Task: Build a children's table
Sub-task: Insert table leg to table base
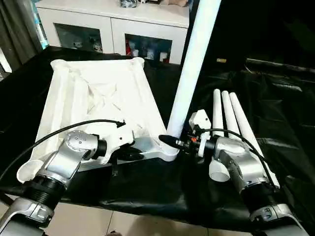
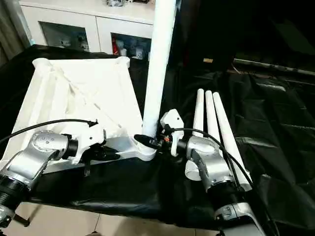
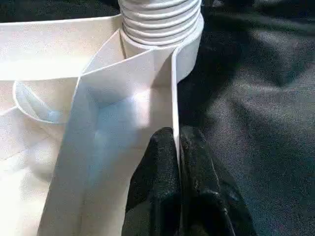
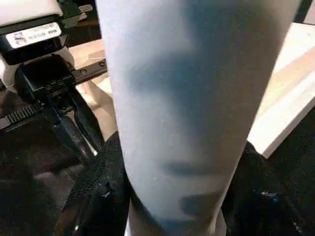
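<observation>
One white plastic rectangular tabletop [image 1: 98, 103] lies ribbed side up on the black-draped surface [image 1: 275, 98], its near rim pinched by the closed left end effector [image 3: 176, 147], one upright white tube leg [image 1: 192, 69] in its near corner socket clasped by the closed right end effector [image 1: 170, 141], three more legs [image 1: 231, 123] lying beside it.

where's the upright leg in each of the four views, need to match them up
Left eye view: upright leg stands right of centre, rising from the tabletop's near right corner socket.
Right eye view: near centre, over the same socket.
Left wrist view: its ribbed base sits in the socket, beyond the left gripper.
Right wrist view: the leg stands between the right gripper's fingers.
Shared landmark: that corner socket.
</observation>
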Controlling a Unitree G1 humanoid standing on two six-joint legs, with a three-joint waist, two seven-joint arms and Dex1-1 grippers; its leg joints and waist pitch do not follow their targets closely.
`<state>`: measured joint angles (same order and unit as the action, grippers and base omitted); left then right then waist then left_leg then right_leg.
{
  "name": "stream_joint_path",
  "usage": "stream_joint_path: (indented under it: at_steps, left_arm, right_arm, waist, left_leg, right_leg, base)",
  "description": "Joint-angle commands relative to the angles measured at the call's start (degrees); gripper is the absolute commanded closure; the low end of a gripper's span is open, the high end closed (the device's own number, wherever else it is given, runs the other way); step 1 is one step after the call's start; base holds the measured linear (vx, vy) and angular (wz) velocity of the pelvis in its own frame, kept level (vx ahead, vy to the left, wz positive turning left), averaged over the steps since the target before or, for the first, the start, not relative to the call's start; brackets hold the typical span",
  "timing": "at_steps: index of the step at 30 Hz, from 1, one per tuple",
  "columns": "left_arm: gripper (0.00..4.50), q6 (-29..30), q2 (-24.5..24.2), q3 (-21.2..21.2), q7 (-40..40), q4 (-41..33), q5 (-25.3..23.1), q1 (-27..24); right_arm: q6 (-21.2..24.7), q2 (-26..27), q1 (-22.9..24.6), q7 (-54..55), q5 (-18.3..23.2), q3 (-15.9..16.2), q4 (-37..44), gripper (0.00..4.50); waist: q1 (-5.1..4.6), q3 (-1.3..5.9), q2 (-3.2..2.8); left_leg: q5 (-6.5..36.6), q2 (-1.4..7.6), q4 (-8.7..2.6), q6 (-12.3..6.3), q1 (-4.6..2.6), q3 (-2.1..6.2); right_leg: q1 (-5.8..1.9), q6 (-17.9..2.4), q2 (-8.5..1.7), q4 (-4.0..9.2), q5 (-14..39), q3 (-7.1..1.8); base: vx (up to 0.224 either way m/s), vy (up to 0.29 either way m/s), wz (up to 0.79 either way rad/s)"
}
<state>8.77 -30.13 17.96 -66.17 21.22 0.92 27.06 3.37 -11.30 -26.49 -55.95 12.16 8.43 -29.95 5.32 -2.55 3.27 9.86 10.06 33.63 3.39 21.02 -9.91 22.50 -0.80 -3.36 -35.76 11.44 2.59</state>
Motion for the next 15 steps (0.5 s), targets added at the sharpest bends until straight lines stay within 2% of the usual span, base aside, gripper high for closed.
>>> stream_joint_path:
  at_steps: [1,4,6,7,8,9,10,12,15]
  left_arm:
    - [4.5,-0.15,1.74,-1.49,1.76,-1.5,1.61,2.19]
    - [4.5,1.05,2.6,-2.06,4.44,-0.05,0.61,2.96]
    - [4.5,2.02,3.34,-2.58,6.18,0.9,0.18,3.6]
    - [4.5,2.28,3.55,-2.68,6.65,1.12,0.03,3.81]
    - [4.5,3.23,4.01,-2.77,7.56,1.12,-0.17,4.09]
    - [4.5,3.89,4.31,-2.81,8.13,1.07,-0.28,4.26]
    - [4.5,4.2,4.46,-2.83,8.38,1.06,-0.33,4.35]
    - [4.5,7.05,5.7,-3.03,10.34,0.85,-0.6,5.09]
    - [4.5,12.1,7.97,-3.32,16.0,1.81,-2.32,7.1]
  right_arm:
    - [2.13,0.65,2.63,1.87,-3.11,2.15,-7.84,2.59]
    - [0.92,2.47,1.06,7.82,-3.86,-0.07,-11.47,2.59]
    - [-0.05,3.43,-0.02,12.26,-4.63,-0.91,-13.79,2.59]
    - [-0.34,3.69,-0.33,13.33,-4.84,-1.01,-14.43,2.59]
    - [-0.66,4.34,-0.91,15.95,-5.31,-1.29,-15.52,2.59]
    - [-0.86,4.78,-1.28,17.67,-5.61,-1.47,-16.21,2.59]
    - [-0.89,5.01,-1.49,18.32,-5.61,-1.62,-16.52,2.59]
    - [-1.01,7.03,-3.42,23.86,-5.62,-3.0,-19.19,2.59]
    - [-1.23,10.31,-8.06,34.3,-5.97,-5.15,-25.12,2.59]
  waist:
    - [-0.14,2.68,-0.77]
    - [-0.5,2.22,-0.89]
    - [-0.83,1.77,-0.77]
    - [-0.94,1.67,-0.79]
    - [-1.08,1.73,-0.39]
    - [-1.16,1.93,-0.67]
    - [-1.3,1.94,-0.68]
    - [-1.67,2.13,-0.7]
    - [-2.5,2.0,-0.93]
  left_leg:
    - [18.54,3.41,-4.81,1.06,-1.1,1.18]
    - [22.0,3.39,-4.96,2.14,-1.39,1.38]
    - [27.43,3.25,-5.08,3.26,-1.89,1.97]
    - [28.64,3.18,-5.08,3.37,-2.08,2.1]
    - [29.82,3.16,-5.07,3.46,-2.17,2.41]
    - [29.78,3.25,-5.2,3.67,-2.11,2.63]
    - [29.68,3.24,-5.33,3.64,-1.96,2.69]
    - [28.82,3.33,-5.7,3.77,-1.75,2.7]
    - [30.76,3.18,-5.5,4.46,-2.15,2.62]
  right_leg:
    - [-1.62,-10.55,-5.1,5.01,16.66,-2.89]
    - [-1.0,-10.0,-5.24,5.48,22.3,-2.92]
    - [-0.67,-7.3,-5.64,6.47,32.53,-2.69]
    - [-0.51,-6.4,-5.66,6.83,35.05,-2.6]
    - [-0.58,-4.79,-5.91,7.28,38.56,-2.42]
    - [-0.61,-4.53,-6.02,7.19,38.68,-2.39]
    - [-0.72,-4.52,-5.94,7.26,38.07,-2.33]
    - [-0.91,-5.76,-5.68,6.89,33.38,-2.17]
    - [-0.26,-7.14,-5.52,6.73,32.07,-2.18]
  base:
    - [0.0,0.0,0.0]
    - [0.0,0.0,0.0]
    - [0.0,0.0,0.0]
    - [0.0,0.0,0.0]
    - [0.0,0.0,0.0]
    - [0.0,0.0,0.0]
    - [0.0,0.0,0.0]
    - [0.0,0.0,0.0]
    - [0.0,0.0,0.0]
